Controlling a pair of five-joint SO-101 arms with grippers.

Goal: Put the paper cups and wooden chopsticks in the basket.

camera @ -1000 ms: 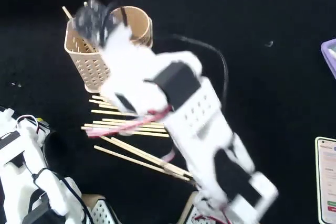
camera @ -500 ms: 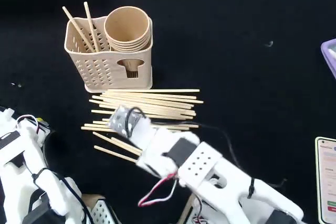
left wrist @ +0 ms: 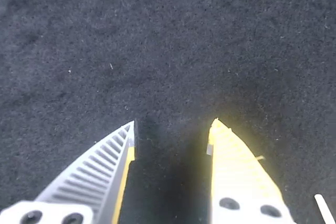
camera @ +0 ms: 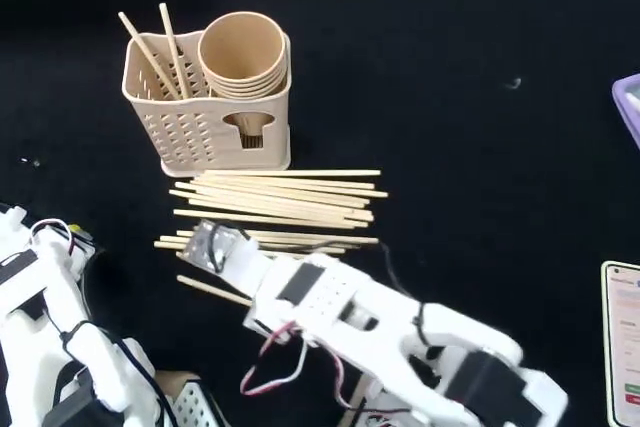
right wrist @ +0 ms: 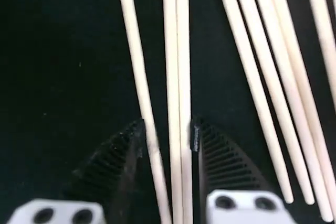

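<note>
From above, the basket (camera: 190, 132) stands toward the far left of the black table (camera: 480, 147), with the stacked cups (camera: 243, 47) nested in one compartment and two chopsticks (camera: 140, 44) leaning upright in the compartment beside it. The loose chopsticks (camera: 285, 197) lie in a flat row just in front of the basket, close to its base, and one stick (camera: 215, 290) lies alone nearer the robot. The right arm (camera: 330, 302) stretches in low from the near edge, and the right gripper (camera: 205, 244) sits at the left end of the row. The left arm (camera: 45, 317) is folded at the near left corner, well apart from the sticks. A wide stretch of bare cloth lies to the right, up to a phone (camera: 622, 337) at the right edge. The right wrist view adds what the arm hides from above: the right gripper (right wrist: 167, 129) is narrowly parted, straddling three chopsticks that run between its jaws, each outer stick close against a finger; whether they are pinched cannot be told. More sticks (right wrist: 251, 77) lie just beside. In the left wrist view, the left gripper (left wrist: 173, 127) is parted, holding nothing, over bare cloth.
</note>
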